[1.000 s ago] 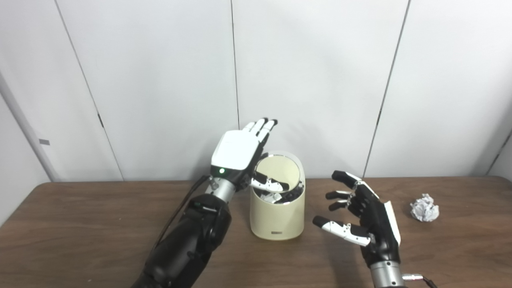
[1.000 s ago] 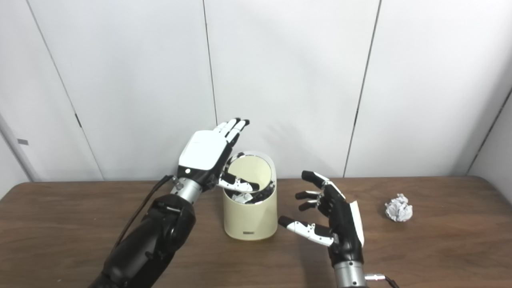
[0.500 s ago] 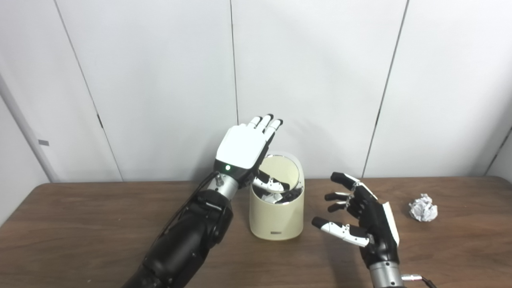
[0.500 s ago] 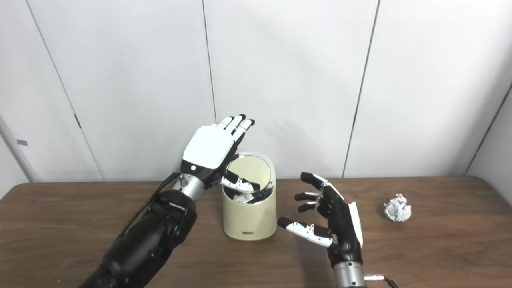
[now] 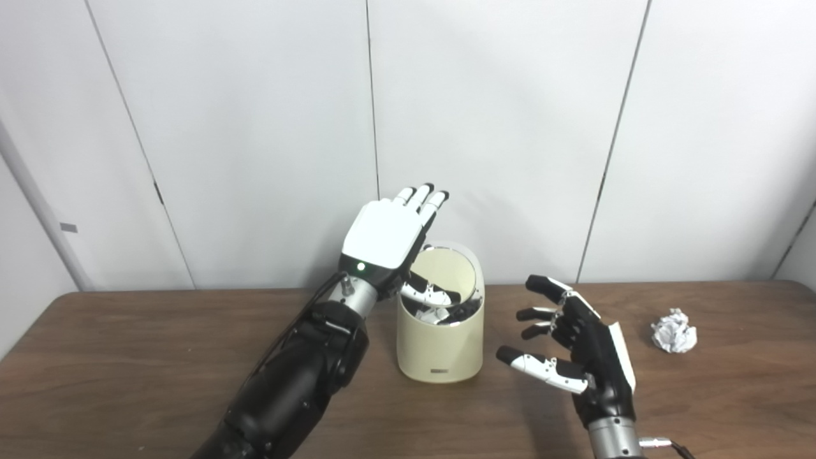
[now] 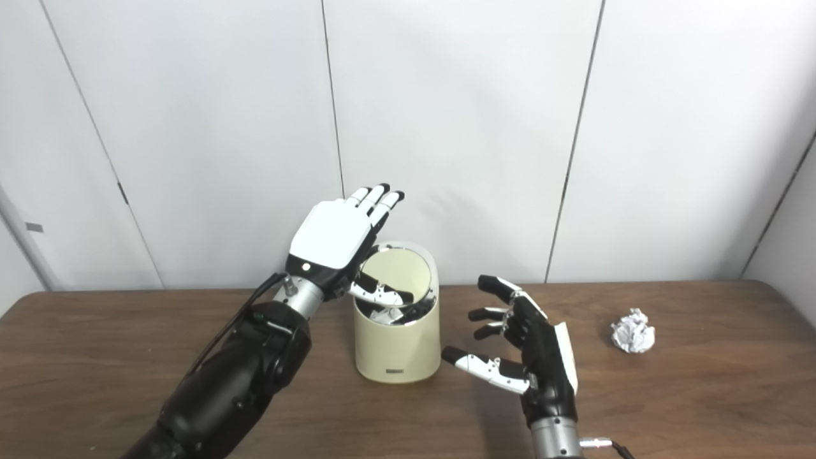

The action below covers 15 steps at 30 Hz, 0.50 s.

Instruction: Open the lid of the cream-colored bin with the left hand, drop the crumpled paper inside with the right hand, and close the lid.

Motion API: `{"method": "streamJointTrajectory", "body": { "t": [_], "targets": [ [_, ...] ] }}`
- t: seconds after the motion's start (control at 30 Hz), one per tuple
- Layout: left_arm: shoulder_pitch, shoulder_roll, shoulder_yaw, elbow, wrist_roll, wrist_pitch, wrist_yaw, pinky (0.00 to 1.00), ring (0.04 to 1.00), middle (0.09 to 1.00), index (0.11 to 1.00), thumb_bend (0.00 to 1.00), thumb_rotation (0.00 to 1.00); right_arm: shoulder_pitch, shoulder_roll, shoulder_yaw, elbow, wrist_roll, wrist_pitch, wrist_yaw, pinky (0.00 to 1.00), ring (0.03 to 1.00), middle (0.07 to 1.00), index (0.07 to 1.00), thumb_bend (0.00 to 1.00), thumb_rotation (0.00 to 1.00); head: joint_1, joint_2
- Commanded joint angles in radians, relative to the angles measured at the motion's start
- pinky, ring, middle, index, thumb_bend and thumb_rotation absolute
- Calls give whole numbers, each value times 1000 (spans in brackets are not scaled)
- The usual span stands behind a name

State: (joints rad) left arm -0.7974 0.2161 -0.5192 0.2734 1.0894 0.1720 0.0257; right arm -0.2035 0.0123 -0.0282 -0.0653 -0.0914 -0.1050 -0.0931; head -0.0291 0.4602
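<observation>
The cream-colored bin (image 5: 438, 352) stands mid-table with its round lid (image 5: 456, 273) tipped up at the back, so the mouth is uncovered only at the front. My left hand (image 5: 386, 237) hovers open at the bin's upper left. Its fingers point up beside the lid's edge and its thumb reaches across the opening. Whether it touches the lid I cannot tell. My right hand (image 5: 583, 347) is open with spread fingers just right of the bin, holding nothing. The crumpled white paper (image 5: 673, 330) lies on the table further right, well apart from the right hand.
The brown wooden table (image 5: 127, 357) ends at a white panelled wall (image 5: 255, 127) close behind the bin. A black cable runs along my left forearm (image 5: 299, 376).
My left hand has risen a little and shifted right, closer over the bin's rim. The right hand, bin and paper have stayed about where they were.
</observation>
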Motion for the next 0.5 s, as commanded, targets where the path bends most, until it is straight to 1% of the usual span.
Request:
{"method": "streamJointTrajectory", "body": {
  "t": [0.0,0.07,0.1,0.13,0.17,0.2,0.27,0.3,0.33,0.4,0.43,0.47],
  "targets": [
    [-5,-2,38,-1,-18,1,50,767,918,960,988,986,127,-28,1,2,-23,-4,-21,-3,462,598,782,725,754,127,-1,1],
    [-2,-15,73,-15,-49,-4,86,753,904,942,985,928,139,-28,0,2,-24,-9,-20,-4,459,597,783,725,751,129,-1,1],
    [-1,-30,112,-32,-95,-12,105,749,902,938,985,915,144,-28,-1,2,-23,-9,-21,-4,459,597,783,725,750,129,0,2],
    [-1,-44,150,-48,-141,-20,120,771,909,936,978,882,168,-29,-2,1,-21,-9,-23,-4,455,596,782,724,748,124,1,1],
    [-1,-55,176,-57,-172,-28,129,773,910,933,973,860,183,-30,-3,1,-20,-8,-25,-3,453,595,780,723,746,119,2,1],
    [-2,-70,224,-74,-245,-43,122,773,911,932,971,852,189,-30,-5,1,-17,-7,-27,-1,453,594,779,723,745,117,3,0],
    [-5,-88,284,-95,-341,-59,96,728,900,939,981,864,216,-30,-7,1,-14,-3,-31,3,454,592,778,724,731,117,4,0],
    [-6,-96,311,-107,-386,-57,79,724,903,946,989,865,239,-30,-9,2,-13,-2,-33,4,452,591,777,725,728,118,5,-1],
    [-9,-103,335,-116,-424,-55,72,717,898,945,993,873,267,-31,-10,2,-13,-3,-32,4,449,590,777,725,725,120,6,-1],
    [-9,-119,381,-127,-501,-55,71,652,836,888,971,899,323,-31,-11,2,-12,-8,-31,2,440,585,774,726,723,123,7,2],
    [-7,-127,398,-129,-536,-59,72,647,828,876,960,896,333,-32,-12,2,-12,-11,-29,0,437,585,775,727,725,131,7,1],
    [-5,-133,411,-132,-563,-61,70,664,838,876,951,879,352,-33,-12,2,-12,-13,-28,-1,441,584,774,727,728,142,7,1]
  ]
}}
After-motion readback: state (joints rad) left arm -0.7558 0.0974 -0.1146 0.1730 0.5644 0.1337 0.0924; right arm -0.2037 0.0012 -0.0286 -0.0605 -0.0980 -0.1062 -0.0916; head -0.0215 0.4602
